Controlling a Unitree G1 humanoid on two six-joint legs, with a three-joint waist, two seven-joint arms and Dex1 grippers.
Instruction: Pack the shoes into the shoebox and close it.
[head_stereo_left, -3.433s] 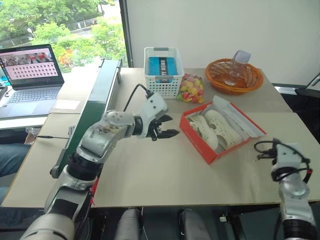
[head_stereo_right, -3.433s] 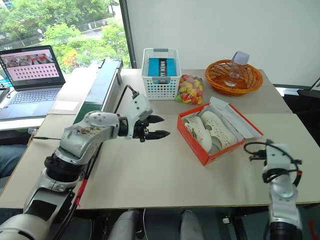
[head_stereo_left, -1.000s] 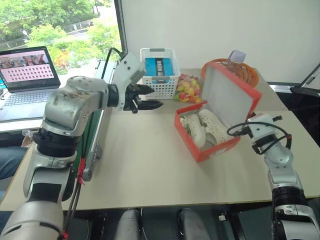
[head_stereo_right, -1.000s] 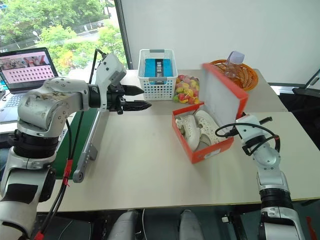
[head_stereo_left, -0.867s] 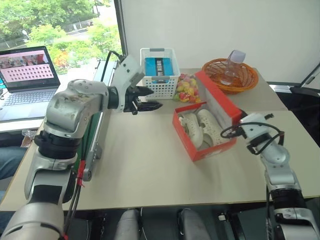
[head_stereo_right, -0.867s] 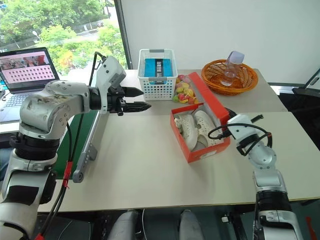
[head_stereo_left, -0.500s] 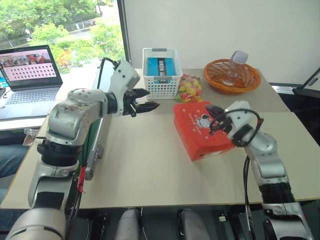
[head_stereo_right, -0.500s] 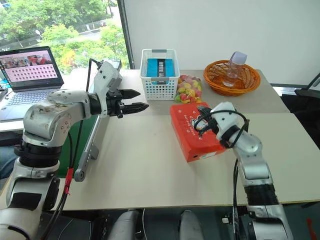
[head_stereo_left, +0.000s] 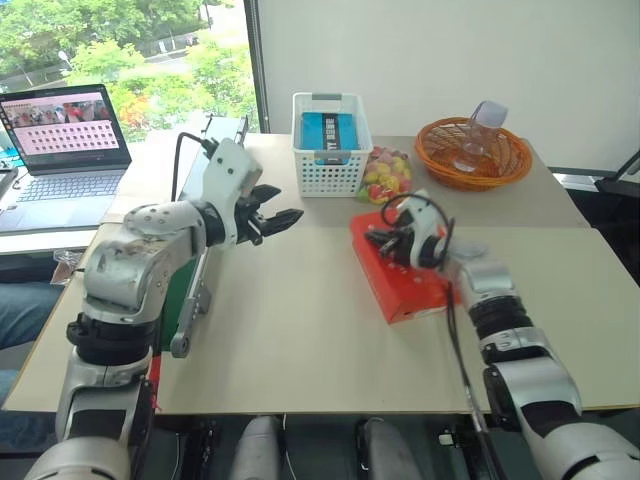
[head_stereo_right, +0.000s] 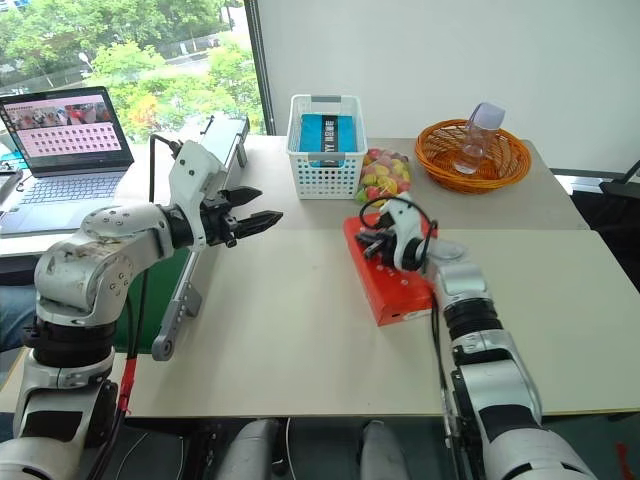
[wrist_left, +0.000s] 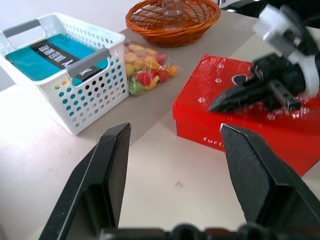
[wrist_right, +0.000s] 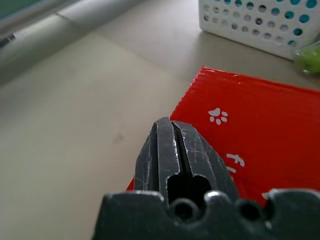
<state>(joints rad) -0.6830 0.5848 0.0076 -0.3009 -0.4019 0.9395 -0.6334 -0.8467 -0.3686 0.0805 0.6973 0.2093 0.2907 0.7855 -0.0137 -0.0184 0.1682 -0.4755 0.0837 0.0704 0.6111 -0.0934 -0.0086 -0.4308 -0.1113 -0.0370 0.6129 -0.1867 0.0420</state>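
Right gripper (head_stereo_left: 372, 237), fingers pressed together and holding nothing, is hovering over the closed shoebox (head_stereo_left: 400, 280) lid; left gripper (head_stereo_left: 282, 217) is hanging open, empty, beside the white mesh basket (head_stereo_left: 330, 150).

Red shoebox (head_stereo_left: 405, 272) — lid closed, flat on table.

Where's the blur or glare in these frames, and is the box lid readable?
Left wrist view: right hand over the shoebox is motion-smeared; the white basket is sharp. Right wrist view: the background is soft, but the paw print on the lid is crisp. Left eye view: the window is bright; the table shows no harsh glare.
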